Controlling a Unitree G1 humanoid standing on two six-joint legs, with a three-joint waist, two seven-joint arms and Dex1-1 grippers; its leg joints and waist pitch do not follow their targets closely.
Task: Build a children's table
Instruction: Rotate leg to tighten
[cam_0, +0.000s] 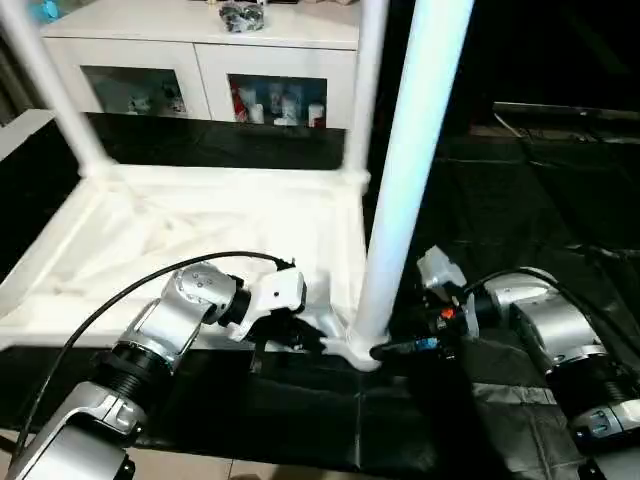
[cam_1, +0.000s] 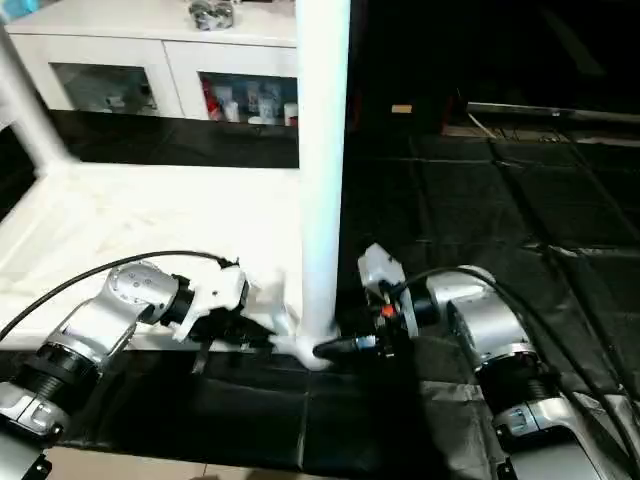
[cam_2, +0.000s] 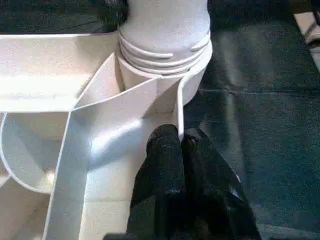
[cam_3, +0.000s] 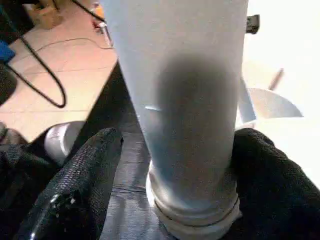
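Tabletop (cam_0: 200, 240) lies upside down on black mat (cam_0: 520, 200), legs up; cabinet (cam_0: 200, 60) behind. Left pincer (cam_2: 180, 150) clenched on rim rib. Right pincer (cam_3: 175, 165) straddles near leg (cam_0: 400, 200), fingers spread.

- The place looks like a lived-in room fitted out for robot trials, part home and part lab.
- A white cabinet (cam_0: 205, 70) with glass doors stands at the back, small bottles and boxes on its shelves.
- Black sheeting (cam_1: 480, 210) covers the worktable under the work.
- Beyond it lies pale tiled floor (cam_3: 65, 75), crossed by a loose black cable (cam_3: 42, 82).
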